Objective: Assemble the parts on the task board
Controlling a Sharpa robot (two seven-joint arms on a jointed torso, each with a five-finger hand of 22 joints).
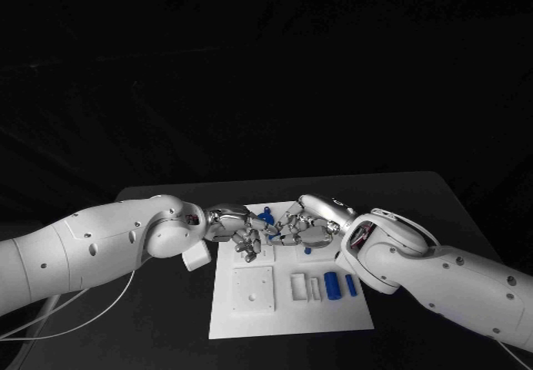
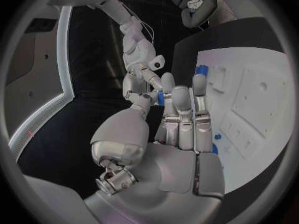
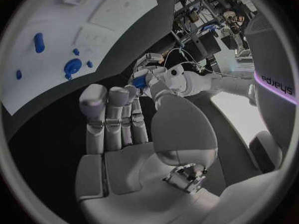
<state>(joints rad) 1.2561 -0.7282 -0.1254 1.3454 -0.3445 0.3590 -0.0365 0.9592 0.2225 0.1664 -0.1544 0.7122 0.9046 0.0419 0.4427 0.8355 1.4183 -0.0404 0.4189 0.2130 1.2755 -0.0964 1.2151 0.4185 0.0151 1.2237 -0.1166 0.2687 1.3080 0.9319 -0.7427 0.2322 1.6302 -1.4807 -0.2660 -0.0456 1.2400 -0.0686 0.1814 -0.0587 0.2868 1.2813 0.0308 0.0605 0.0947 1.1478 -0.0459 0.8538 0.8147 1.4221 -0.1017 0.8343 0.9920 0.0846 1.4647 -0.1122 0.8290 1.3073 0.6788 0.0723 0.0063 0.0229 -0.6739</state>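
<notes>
Hands are meeting above the board [image 1: 333, 320]; left hand [image 1: 238, 231] and right hand [image 1: 302, 229] are pinching a blue part [image 1: 270, 221] together. Slipping during transfer could be dropping it onto the board.

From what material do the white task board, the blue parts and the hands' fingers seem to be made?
Task board: probably matte white plastic; flat, even colour, with moulded recesses, no glare.
Blue parts: likely plastic, smooth, uniform saturated blue; finish hard to judge.
Fingers of the left hand and right hand: look like brushed silver metal with soft sheen, though metallic-coated plastic is possible.
</notes>
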